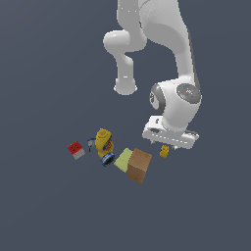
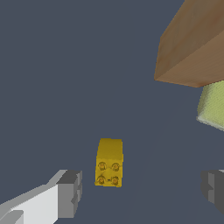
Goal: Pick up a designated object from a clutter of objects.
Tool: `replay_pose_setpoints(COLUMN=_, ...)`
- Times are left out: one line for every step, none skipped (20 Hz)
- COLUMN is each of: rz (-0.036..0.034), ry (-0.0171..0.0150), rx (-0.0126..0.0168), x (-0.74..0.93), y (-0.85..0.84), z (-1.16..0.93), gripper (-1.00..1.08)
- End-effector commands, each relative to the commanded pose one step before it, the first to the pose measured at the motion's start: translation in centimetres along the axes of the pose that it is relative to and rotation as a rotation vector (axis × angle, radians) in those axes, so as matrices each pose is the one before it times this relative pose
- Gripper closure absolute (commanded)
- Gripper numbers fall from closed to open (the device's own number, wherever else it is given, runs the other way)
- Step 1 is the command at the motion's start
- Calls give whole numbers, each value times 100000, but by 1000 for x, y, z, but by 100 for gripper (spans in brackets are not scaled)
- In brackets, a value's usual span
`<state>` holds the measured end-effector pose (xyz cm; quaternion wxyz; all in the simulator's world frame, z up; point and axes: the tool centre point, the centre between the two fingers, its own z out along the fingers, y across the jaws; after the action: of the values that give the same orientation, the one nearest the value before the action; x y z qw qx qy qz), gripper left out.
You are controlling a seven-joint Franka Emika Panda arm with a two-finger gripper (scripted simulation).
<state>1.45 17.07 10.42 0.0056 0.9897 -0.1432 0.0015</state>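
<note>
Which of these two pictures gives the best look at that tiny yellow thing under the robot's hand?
The wrist view. There the tiny yellow item is large and unobstructed, showing a blocky shape with four round studs on one face. In the exterior view it is only a small speck below the gripper.

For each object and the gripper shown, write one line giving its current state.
gripper: open, fingers either side of the tiny yellow item, not touching it
tiny yellow item: lying on the floor, ungrasped
brown box: resting on the floor
pale green block: flat beside the box
yellow bottle: standing upright
red-and-white cube: resting apart
</note>
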Motion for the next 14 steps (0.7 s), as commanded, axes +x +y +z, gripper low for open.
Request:
replay_pose_setpoints(rz=2326, ry=-86, rx=417, x=-587, y=-851, z=1179, gripper=-92)
replay_pose_setpoints(rz=687, ry=-70, rx=119, x=-215, y=-260, z=381, gripper=-92)
replay_pose_setpoints(rz=616, ry=-66, rx=107, x=-197, y=-229, z=341, gripper=-92)
replay_pose_setpoints(rz=545, ry=-60, rx=95, x=-178, y=-199, z=301, gripper=-92)
replay_pose_setpoints(rz=473, ry=-54, rx=83, x=-157, y=-170, z=261, gripper=-92)
replay_pose_setpoints(rz=400, ry=-47, rx=70, x=-135, y=-143, z=221, gripper=-92)
replay_pose_setpoints(rz=324, ry=-39, rx=57, x=-113, y=-117, z=181, gripper=-92)
replay_pose_setpoints(rz=262, ry=-32, rx=46, x=-86, y=-86, z=141, gripper=-92)
replay_pose_setpoints(rz=179, ry=-22, rx=31, x=-65, y=-65, z=101, gripper=-92)
replay_pose_setpoints(rz=117, ry=-14, rx=21, x=-35, y=-34, z=60, gripper=-92)
replay_pose_setpoints(rz=0, ry=0, rx=0, x=-27, y=-29, z=20, gripper=-92)
replay_pose_setpoints(rz=-283, ry=-60, rx=-81, x=37, y=76, z=-83, gripper=-92)
replay_pose_setpoints(rz=0, ry=0, rx=0, x=-2, y=-1, z=34, gripper=-92)
replay_pose_setpoints(rz=0, ry=0, rx=0, x=-5, y=-2, z=102, gripper=-92)
